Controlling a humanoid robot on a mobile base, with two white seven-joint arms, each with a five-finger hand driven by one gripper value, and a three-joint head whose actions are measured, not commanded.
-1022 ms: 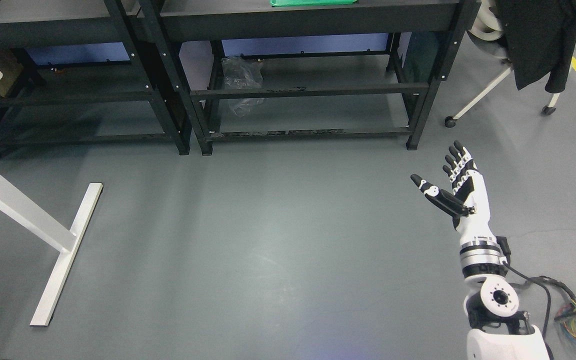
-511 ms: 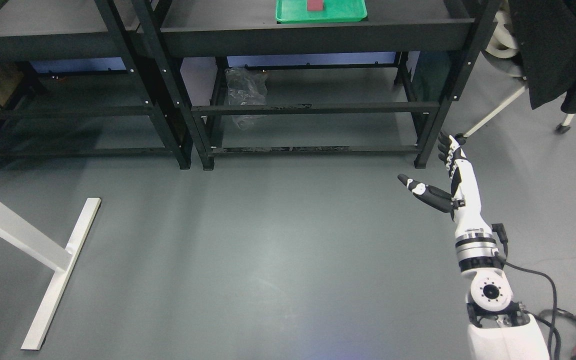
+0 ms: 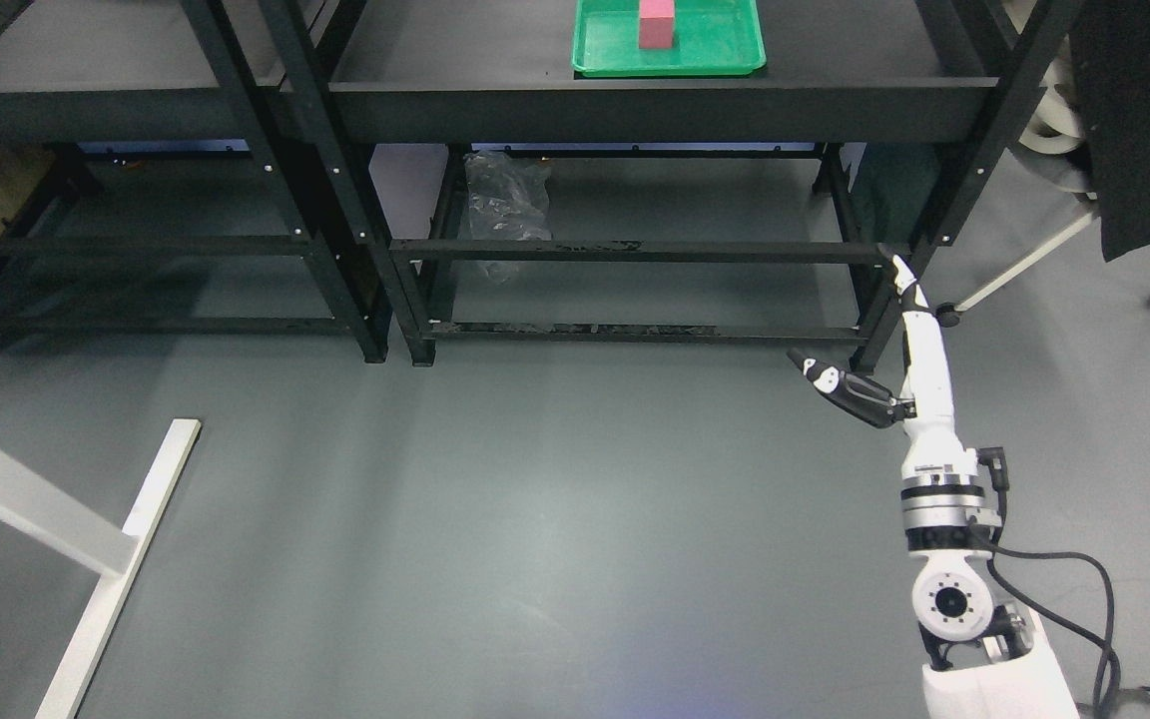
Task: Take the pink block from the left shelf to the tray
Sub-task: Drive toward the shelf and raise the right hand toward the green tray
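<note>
A pink block (image 3: 656, 24) stands upright inside a green tray (image 3: 725, 52) on the top board of the right black shelf (image 3: 635, 95), at the top of the head view. My right hand (image 3: 869, 345) is held out low over the floor in front of that shelf's right leg, well below the tray. Its fingers are stretched out straight, thumb spread to the left, and it holds nothing. The left arm does not show.
A second black shelf (image 3: 126, 100) stands at the left, its visible top board bare. A crumpled plastic bag (image 3: 507, 205) lies under the right shelf. A white table leg (image 3: 106, 559) crosses the lower left. A chair with a dark jacket (image 3: 1134, 120) stands at the right.
The camera has tilted up, so the whole picture slid down and the tray with the pink block came into view. My right hand stays open, now turned edge-on.
</note>
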